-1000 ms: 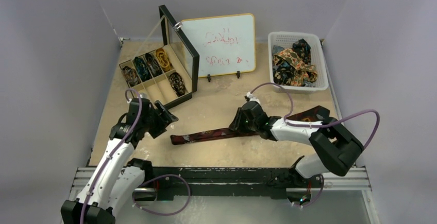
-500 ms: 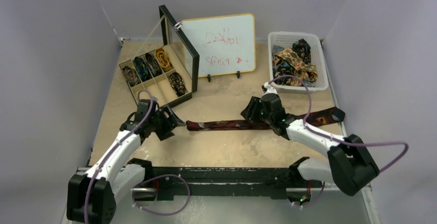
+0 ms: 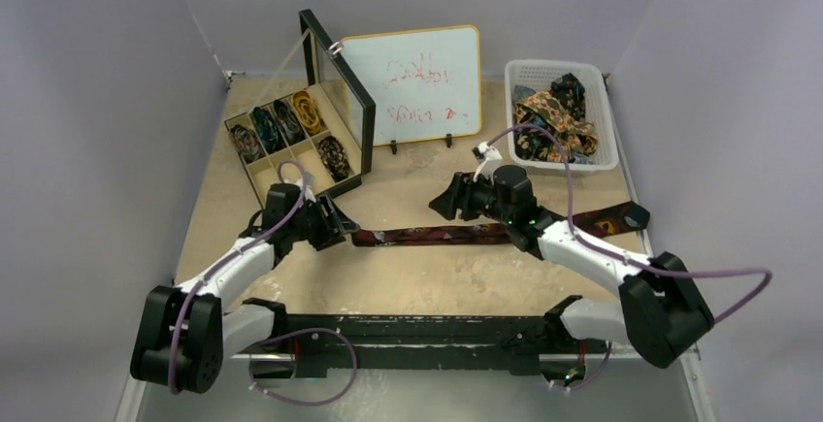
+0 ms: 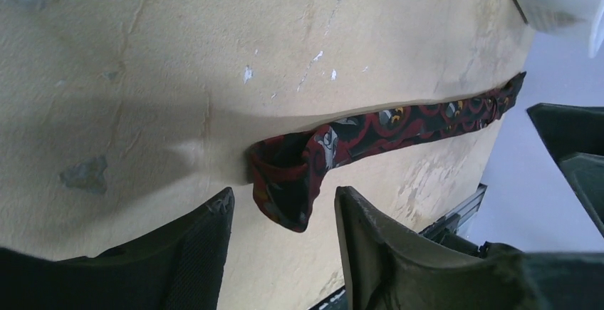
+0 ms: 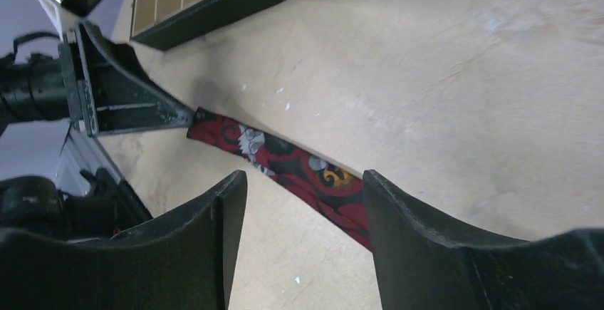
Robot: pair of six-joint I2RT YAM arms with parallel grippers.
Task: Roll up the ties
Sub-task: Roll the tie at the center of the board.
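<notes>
Left fingers (image 4: 203,235) spread, straddling maroon tie (image 4: 399,121) tip (already curled); right fingers (image 5: 402,214) spread above it. Pinch tip squarely, roll tight, keep strip flat on table (image 3: 408,276).

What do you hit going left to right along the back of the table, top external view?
Black compartment box → whiteboard → white basket holding loose ties.

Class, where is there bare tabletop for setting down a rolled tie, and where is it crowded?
Bare: between the whiteboard and the maroon tie; between that tie and the front rail. Crowded: the basket and the compartment box's back row.
</notes>
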